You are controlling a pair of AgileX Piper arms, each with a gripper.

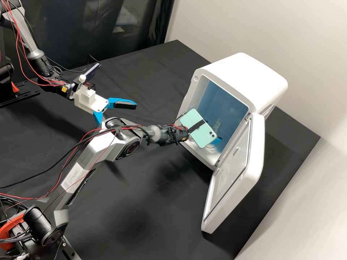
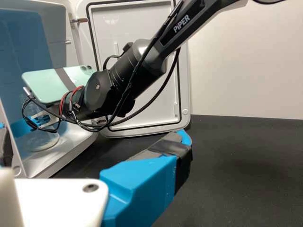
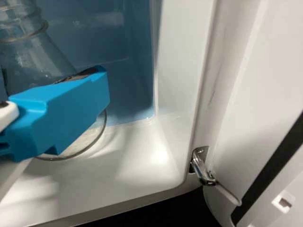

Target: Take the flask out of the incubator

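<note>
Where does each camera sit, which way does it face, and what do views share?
High view: fixed off the arms, looking down on the bench and open incubator; both arms show, left gripper open above the bench.
Left wrist view: on the left wrist, outside, facing the incubator door and right arm; own blue finger shows.
Right wrist view: at the chamber's mouth, facing the flask; own right gripper in front of it.
Shared: high and left wrist views both show the green phone.
</note>
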